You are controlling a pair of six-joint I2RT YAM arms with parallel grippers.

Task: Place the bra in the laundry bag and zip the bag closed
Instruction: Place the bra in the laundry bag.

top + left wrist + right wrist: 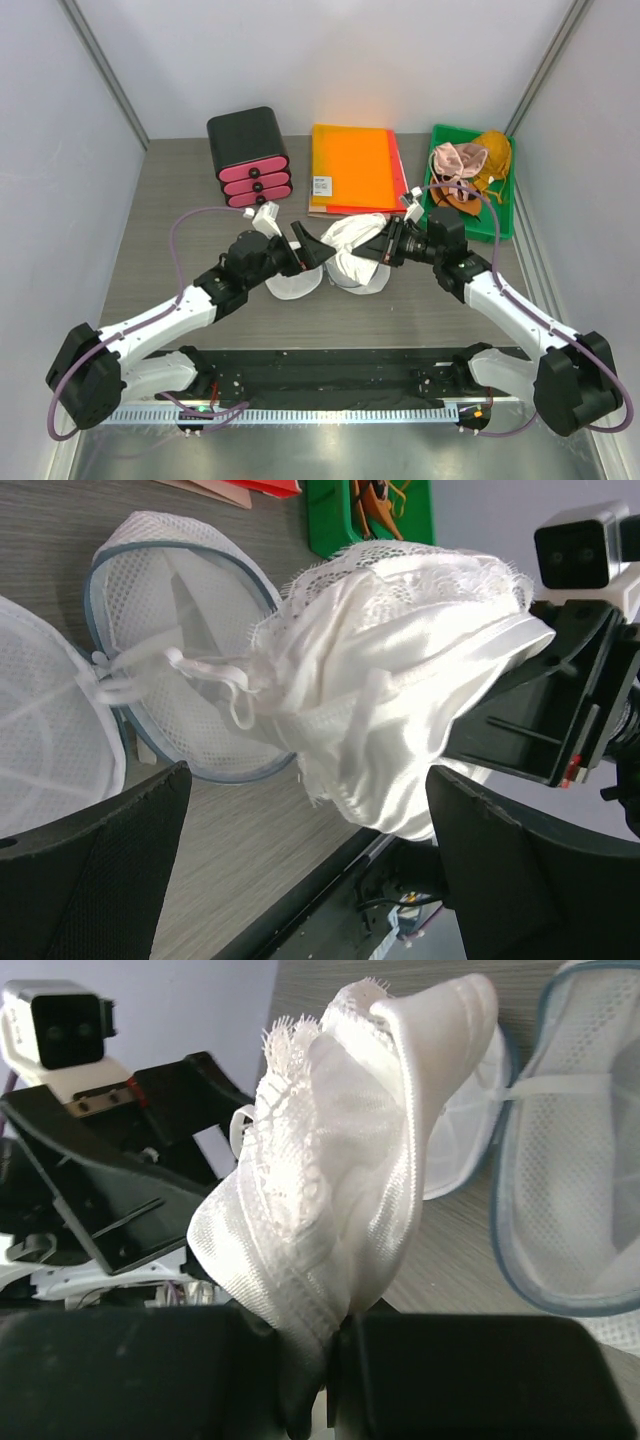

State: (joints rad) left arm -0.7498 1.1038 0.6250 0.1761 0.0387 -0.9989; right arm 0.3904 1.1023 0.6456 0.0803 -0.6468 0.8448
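Jaws of the right gripper (335,1365) clamp one white bra (345,1160), held aloft; the left gripper (310,855) gapes wide around it, gripping nothing; one laundry bag (195,605) lies unzipped below, two halves on the table (160,200).

No word, number or brand could be read in any view. The one printed item was a small white label (322,185) at about 7 o'clock on the orange folder (355,165), which lay toward 12 o'clock on the table. Its dark print was too small to make out.
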